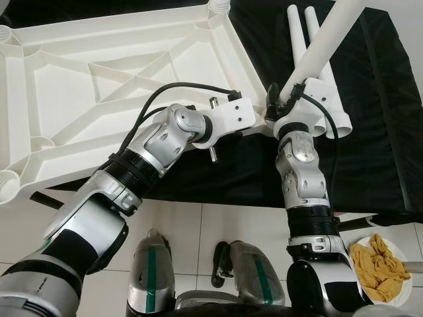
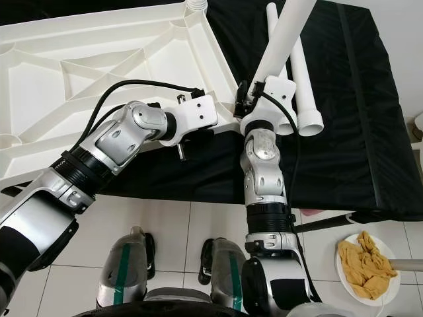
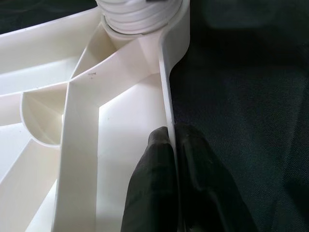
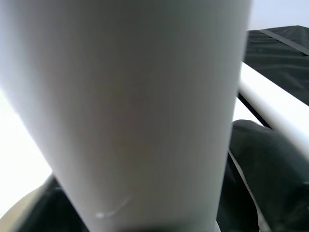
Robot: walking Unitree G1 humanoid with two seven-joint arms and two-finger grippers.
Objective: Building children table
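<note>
White plastic makes the children's tabletop [image 1: 99, 86], which lies upside down, with its ribbed underside up, on the left part of a black-covered desk [image 1: 370, 132]. Its near left corner hangs over the front edge of the desk. A round leg socket [image 3: 140, 14] sits at each corner of the tabletop that can be seen.

The left pincer [image 3: 171, 159] is at the tabletop's near rim, near its near right corner. Its two black fingers [image 3: 149, 179] are clenched on the thin rim wall, one finger on each side.

The right pincer [image 1: 281, 105] is just beside that same corner. It grasps a white table leg [image 2: 281, 39], a thick tube which rises tilted, up and away from the robot. In the right wrist view the tube is very close, with black fingers behind it.

Two other white legs [image 1: 317, 72] lie on the black cover just to the right of the held one, side by side, with their open ends toward the front edge of the desk.

On the tiled floor [image 1: 198, 231], below the front right corner of the desk, stands a white plate [image 2: 390, 264] with a crumpled yellow cloth [image 2: 363, 264] on it.
</note>
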